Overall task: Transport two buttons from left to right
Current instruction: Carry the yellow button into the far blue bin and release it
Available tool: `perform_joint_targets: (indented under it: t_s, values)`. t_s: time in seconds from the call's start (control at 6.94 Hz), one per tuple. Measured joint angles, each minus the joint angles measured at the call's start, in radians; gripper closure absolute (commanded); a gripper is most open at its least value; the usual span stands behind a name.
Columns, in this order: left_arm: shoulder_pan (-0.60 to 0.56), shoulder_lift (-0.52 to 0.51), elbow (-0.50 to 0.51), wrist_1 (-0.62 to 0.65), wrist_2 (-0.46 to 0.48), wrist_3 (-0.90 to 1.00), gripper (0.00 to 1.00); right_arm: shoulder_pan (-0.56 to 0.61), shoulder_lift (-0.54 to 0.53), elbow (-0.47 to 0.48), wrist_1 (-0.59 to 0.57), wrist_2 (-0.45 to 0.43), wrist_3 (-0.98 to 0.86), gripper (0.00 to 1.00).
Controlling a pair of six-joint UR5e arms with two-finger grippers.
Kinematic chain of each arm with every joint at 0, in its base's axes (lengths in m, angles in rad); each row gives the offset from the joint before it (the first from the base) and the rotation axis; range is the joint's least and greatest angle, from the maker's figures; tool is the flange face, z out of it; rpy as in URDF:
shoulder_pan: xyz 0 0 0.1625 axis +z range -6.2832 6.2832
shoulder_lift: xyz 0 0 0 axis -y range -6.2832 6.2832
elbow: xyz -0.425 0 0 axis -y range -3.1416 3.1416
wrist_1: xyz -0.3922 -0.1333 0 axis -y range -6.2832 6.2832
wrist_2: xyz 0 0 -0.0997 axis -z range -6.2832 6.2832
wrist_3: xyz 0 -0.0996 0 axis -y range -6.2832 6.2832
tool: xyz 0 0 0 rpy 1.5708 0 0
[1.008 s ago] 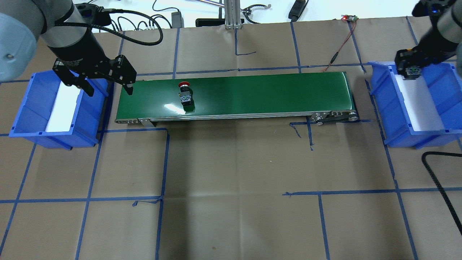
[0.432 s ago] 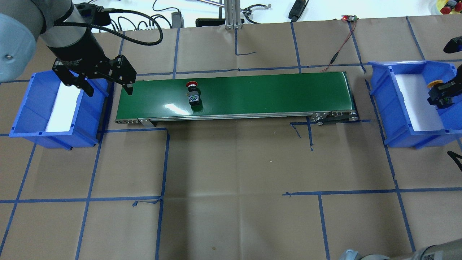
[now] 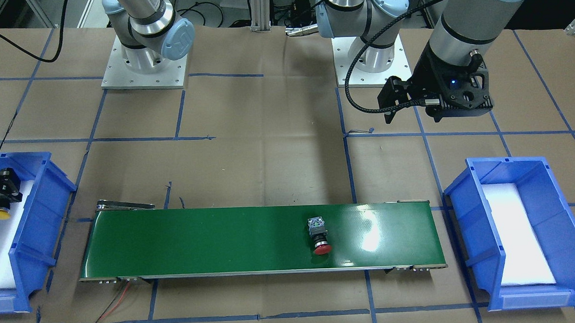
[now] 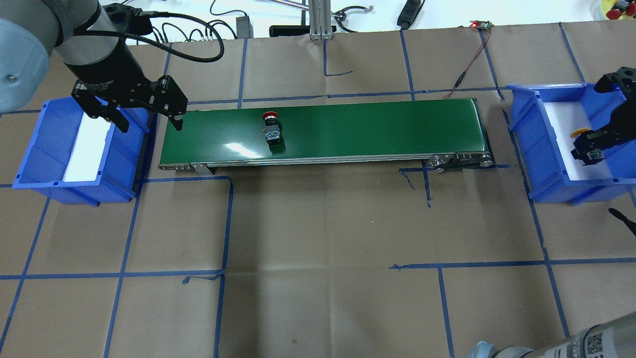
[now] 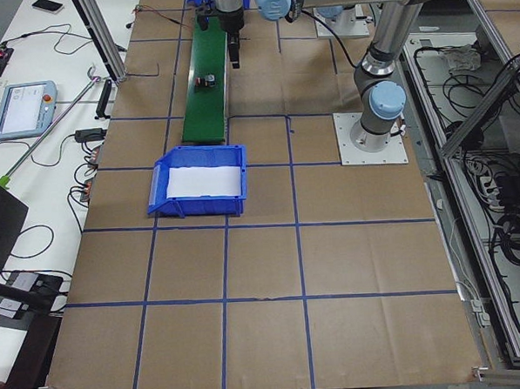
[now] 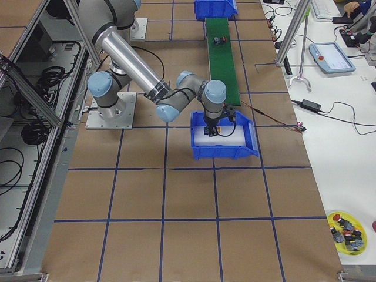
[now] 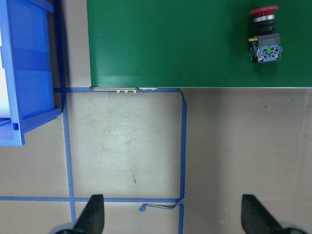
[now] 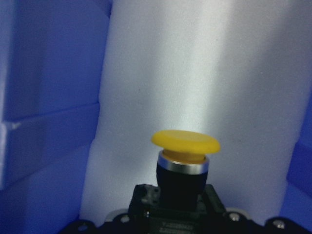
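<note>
The red button [image 4: 271, 130] lies on its side on the green conveyor belt [image 4: 372, 129], left of the belt's middle; it also shows in the front view [image 3: 319, 237] and the left wrist view [image 7: 264, 36]. My left gripper [image 4: 149, 122] is open and empty, hovering between the left blue bin [image 4: 30, 164] and the belt's left end. My right gripper [image 4: 589, 148] is shut on the yellow button [image 4: 579, 134], held low over the white foam inside the right blue bin [image 4: 541, 149]. The right wrist view shows its yellow cap [image 8: 185, 142] just above the foam.
The left bin [image 3: 461, 213] holds only white foam. A red wire [image 4: 467, 69] runs from the belt's far right end. Cables and an aluminium post [image 4: 320, 20] stand at the table's back. A yellow dish of spare buttons [image 6: 348, 231] sits off the table.
The red button has travelled to the right along the belt. My right gripper with the yellow button has moved from the bin's far end toward its near end and lower. The left arm has not moved.
</note>
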Motion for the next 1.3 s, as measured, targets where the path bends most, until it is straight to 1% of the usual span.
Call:
perform_joint_targets:
  t_s: [0.29, 0.43, 0.58, 0.72, 1.3]
  values:
    - [0.000, 0.001, 0.000, 0.000, 0.000, 0.000, 0.00, -0.001, 0.032, 0.002, -0.027, -0.001, 0.003, 0.94]
    - [0.000, 0.002, 0.000, 0.000, 0.000, 0.000, 0.00, -0.002, 0.044, 0.003, -0.035, -0.004, 0.004, 0.83]
    - [0.000, 0.003, 0.000, 0.000, 0.000, 0.000, 0.00, -0.002, 0.051, 0.004, -0.038, -0.009, 0.005, 0.04]
    - [0.000, 0.003, 0.000, 0.000, 0.000, 0.000, 0.00, -0.002, 0.053, 0.005, -0.040, -0.006, 0.006, 0.01]
    - [0.000, 0.005, -0.002, 0.000, 0.000, 0.000, 0.00, -0.002, 0.047, 0.013, -0.037, 0.016, 0.019, 0.00]
